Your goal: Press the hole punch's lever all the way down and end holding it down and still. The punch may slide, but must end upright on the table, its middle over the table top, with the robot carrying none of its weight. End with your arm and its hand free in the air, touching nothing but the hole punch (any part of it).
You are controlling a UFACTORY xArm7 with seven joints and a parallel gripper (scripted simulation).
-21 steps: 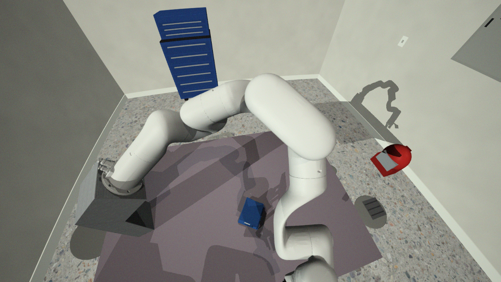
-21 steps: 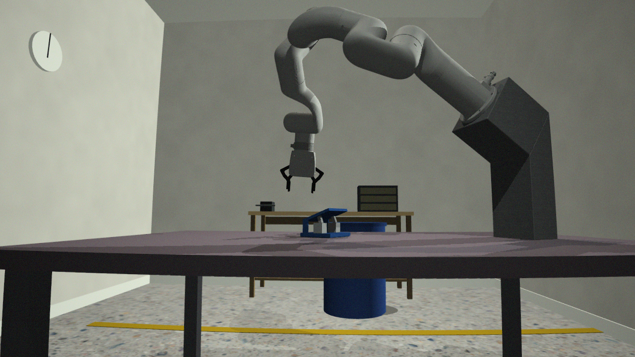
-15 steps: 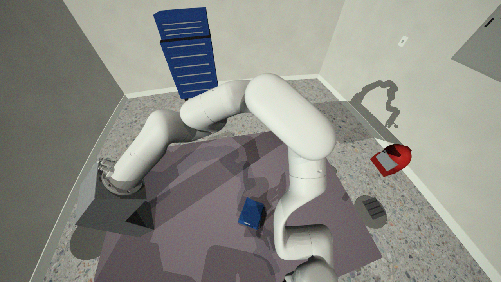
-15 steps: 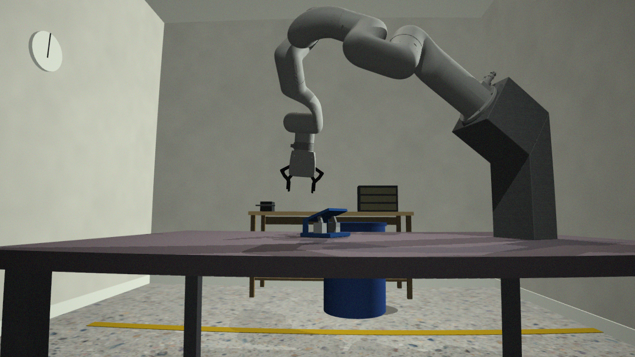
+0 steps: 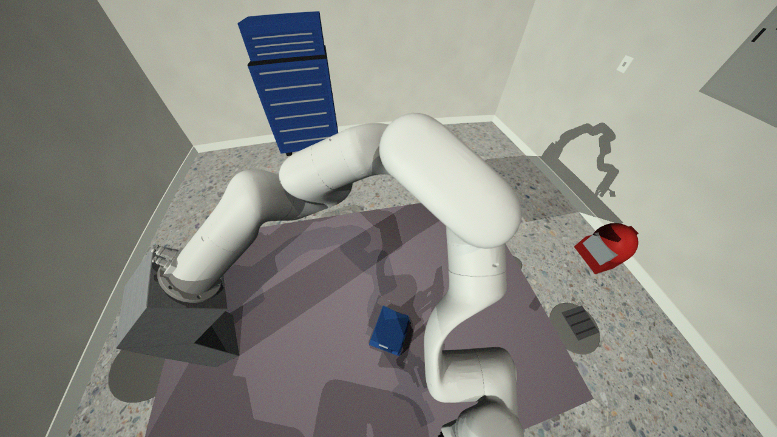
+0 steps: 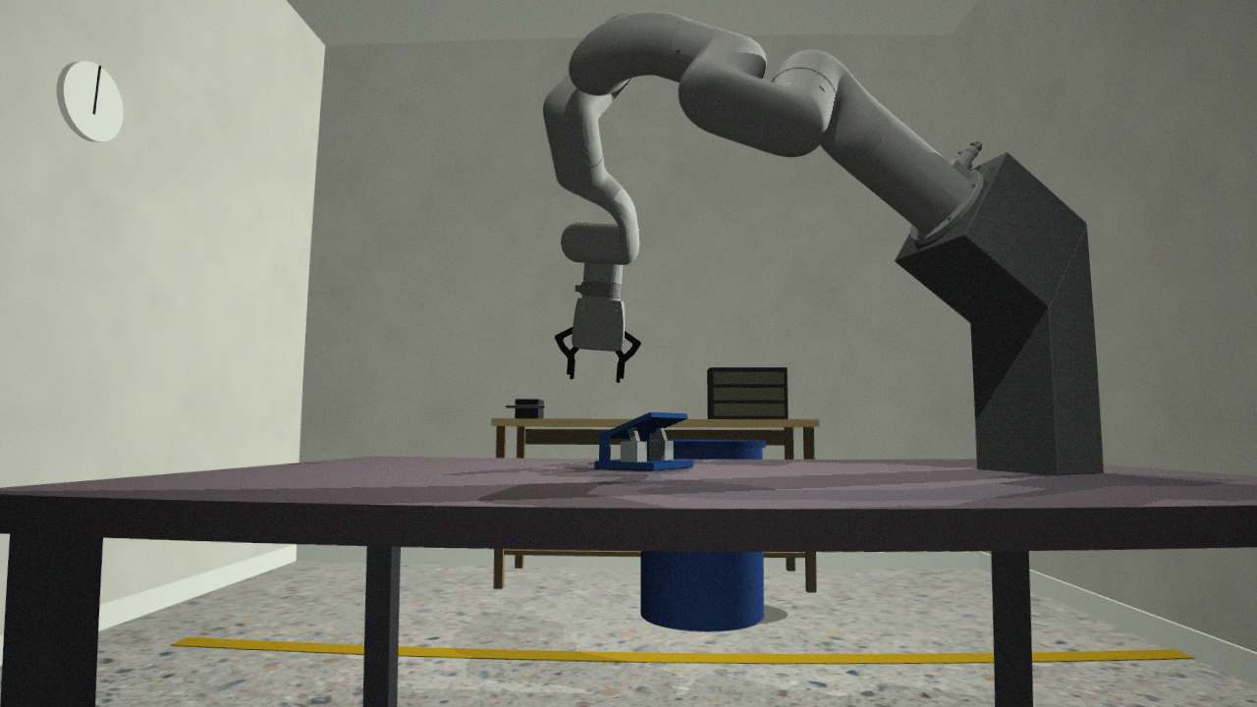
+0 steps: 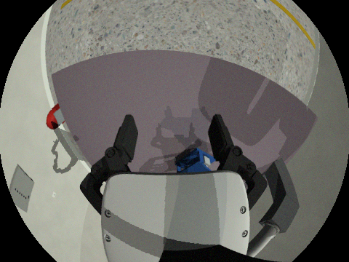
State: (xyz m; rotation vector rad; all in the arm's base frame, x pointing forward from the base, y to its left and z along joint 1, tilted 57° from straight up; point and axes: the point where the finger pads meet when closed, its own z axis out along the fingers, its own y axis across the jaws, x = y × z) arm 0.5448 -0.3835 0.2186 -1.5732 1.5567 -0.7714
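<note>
A blue hole punch [image 5: 389, 329] stands upright on the purple table [image 5: 326, 326], near its middle. In the exterior view the hole punch [image 6: 641, 442] has its lever raised at a slant. My gripper [image 6: 595, 361] hangs open and empty in the air, well above the punch and a little to its left. In the wrist view the gripper [image 7: 173, 133] has its fingers spread wide, and the hole punch [image 7: 195, 160] shows just past the hand's edge, close to the right finger. In the top view the arm hides the gripper.
The robot's dark base pedestal [image 5: 173, 320] stands at the table's left corner. On the floor are a blue drawer cabinet [image 5: 293, 81], a red object [image 5: 607, 247] by the wall and a blue barrel [image 6: 701, 587]. A wooden bench [image 6: 654, 426] stands behind.
</note>
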